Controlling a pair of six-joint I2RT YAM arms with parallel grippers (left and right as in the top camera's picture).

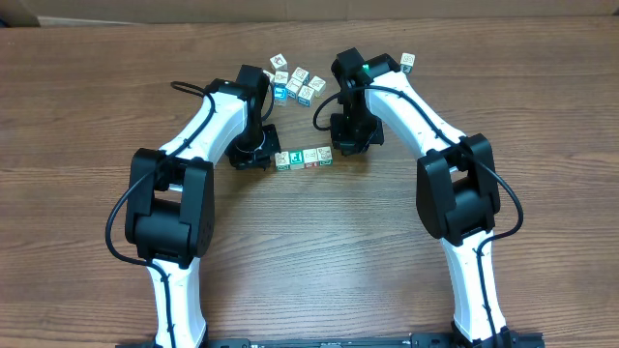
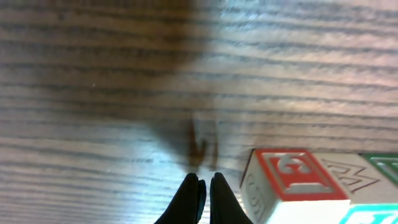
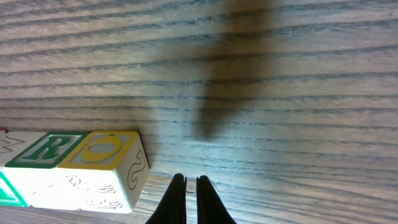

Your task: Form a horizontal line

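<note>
A short row of small white-edged cubes [image 1: 304, 158] lies at mid-table, touching edge to edge. My left gripper [image 1: 254, 155] is shut and empty, down at the table just left of the row. The left wrist view shows its fingertips [image 2: 202, 185] beside the red-faced end cube [image 2: 292, 180]. My right gripper [image 1: 350, 143] is shut and empty, just right of the row. The right wrist view shows its fingertips [image 3: 186, 185] next to a yellow-faced cube [image 3: 107, 158], which touches a green-faced cube [image 3: 43, 149].
A loose clump of similar cubes [image 1: 293, 83] lies behind the row, between the two arms. One lone cube [image 1: 408, 61] sits at the back right. A pale wall strip runs along the table's far edge.
</note>
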